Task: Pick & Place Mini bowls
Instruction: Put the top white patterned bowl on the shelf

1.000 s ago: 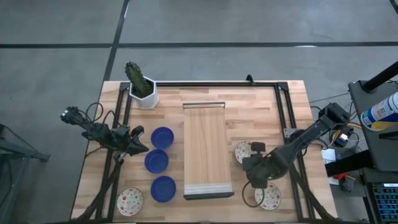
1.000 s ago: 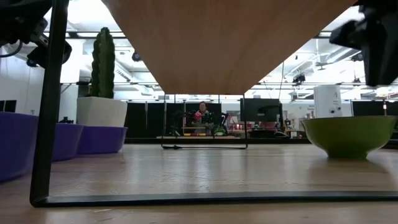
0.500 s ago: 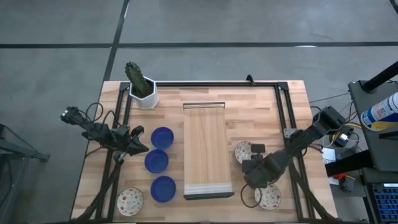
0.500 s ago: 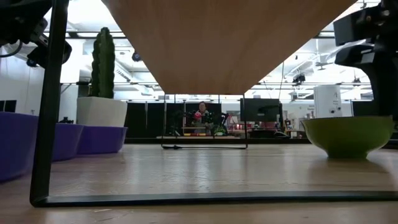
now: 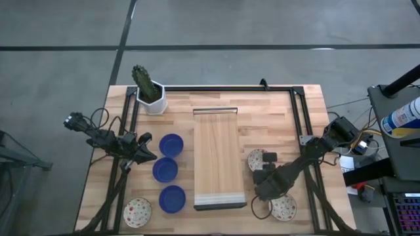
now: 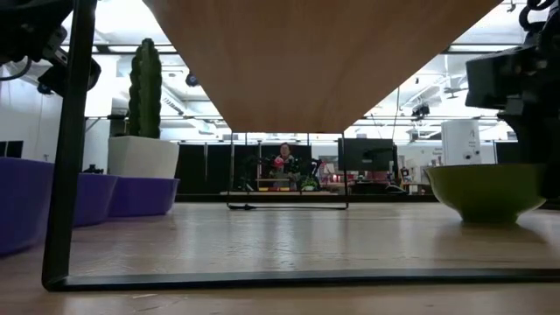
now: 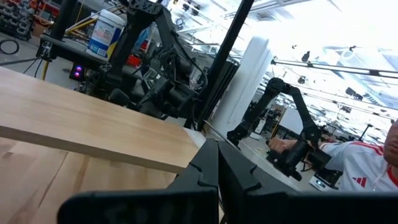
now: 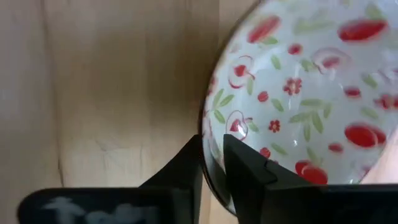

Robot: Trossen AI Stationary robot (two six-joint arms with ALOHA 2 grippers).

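Note:
Three cobalt blue mini bowls (image 5: 171, 145), (image 5: 165, 170), (image 5: 172, 198) sit in a column left of the wooden board. Patterned mini bowls rest on the table at near left (image 5: 138, 212), right of the board (image 5: 257, 159) and near right (image 5: 285, 208). My right gripper (image 5: 264, 192) (image 8: 212, 140) stands at the near rim of the bowl right of the board, shut on it. My left gripper (image 5: 149, 156) (image 7: 216, 167) waits shut, just left of the blue bowls. In the low view one bowl's green underside (image 6: 490, 188) shows, with the right gripper (image 6: 525, 83) beside it. My right gripper pinches the patterned bowl right of the board by its rim (image 8: 208, 134), one finger (image 8: 245, 165) inside the bowl and one finger (image 8: 183, 163) outside. The fingers come from above, pointing down. In the high view the bowl sits on the table.
A raised wooden board (image 5: 219, 157) on a black wire stand fills the table's middle. A white pot with a green cactus (image 5: 149, 92) stands at the far left. A black frame (image 5: 298, 111) borders the work area. A person (image 6: 283, 162) shows far behind the table.
My right gripper has come down onto the patterned bowl right of the board, drifting slightly toward the table's left and near edge. The bowls have stayed in place.

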